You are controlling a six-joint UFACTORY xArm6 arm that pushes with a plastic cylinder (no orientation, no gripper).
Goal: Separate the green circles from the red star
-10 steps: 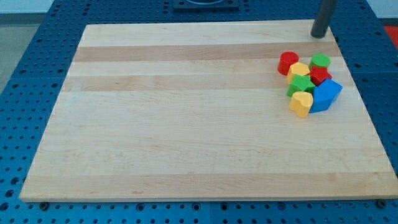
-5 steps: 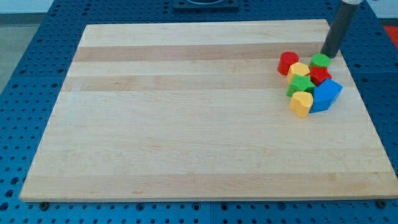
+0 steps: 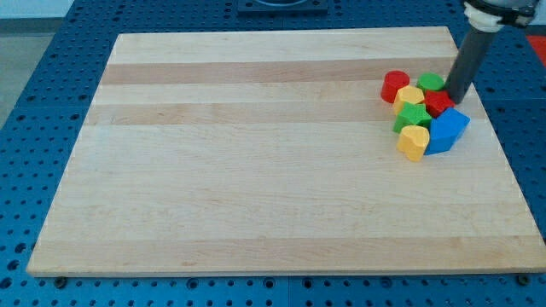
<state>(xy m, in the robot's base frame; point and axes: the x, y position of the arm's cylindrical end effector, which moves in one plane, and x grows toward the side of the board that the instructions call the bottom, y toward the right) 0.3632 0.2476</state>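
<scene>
A tight cluster of blocks sits at the view's right. A green circle [image 3: 431,82] is at its top, touching the red star [image 3: 438,103] just below it. My tip [image 3: 455,99] is at the right side of the green circle and the red star, touching or nearly touching them. A second green block [image 3: 411,116] lies left of and below the red star; it is a star.
A red round block [image 3: 394,85] is at the cluster's upper left, a yellow block [image 3: 410,95] beside it. A blue block [image 3: 448,129] and a yellow heart [image 3: 414,141] are at the cluster's bottom. The wooden board [image 3: 256,170] ends close to the cluster's right.
My tip has moved down and right from the board's top edge to the right side of the cluster. The green circle has shifted slightly left.
</scene>
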